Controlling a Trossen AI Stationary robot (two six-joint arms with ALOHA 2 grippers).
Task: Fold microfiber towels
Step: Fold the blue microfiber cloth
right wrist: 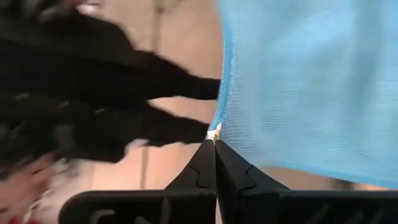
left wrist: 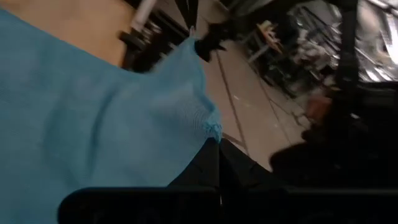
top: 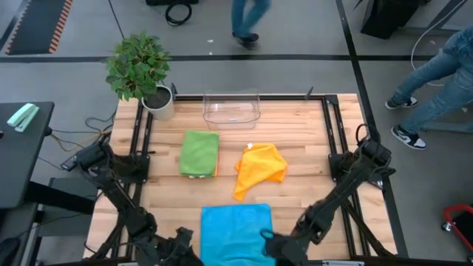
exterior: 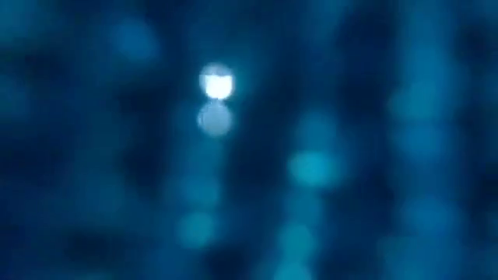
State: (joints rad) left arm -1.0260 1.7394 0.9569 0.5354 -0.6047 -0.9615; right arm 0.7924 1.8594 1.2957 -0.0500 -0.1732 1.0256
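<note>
Pincers first: we see both pinched fully closed on corners of the blue towel (top: 236, 230). The left pincer (left wrist: 219, 144) has its two dark fingers pressed together on one near corner, and the right pincer (right wrist: 215, 138) does the same on the other near corner, where a small pale tag shows at the tip. In the high view both arms reach in at the near edge of the desk (top: 303, 125), the left pincer (top: 185, 240) beside the towel's left side and the right pincer (top: 267, 238) at its right side.

The blue towel lies or hangs at the near middle of the desk; we cannot tell how much of it rests on the wood, since its near end is cut off by the frame. The low view is filled with blurred blue, so we read nothing else from it.

Farther in, a crumpled orange towel (top: 260, 168) sits at the centre, and just left of it, apart, a folded green towel (top: 199, 153) lies on an orange layer peeking out beneath. Bare wood stays open to either side. At the far edge stand a clear plastic bin (top: 232, 108) and a potted plant (top: 140, 70). Beyond, people's legs (top: 429, 77) cross the floor.
</note>
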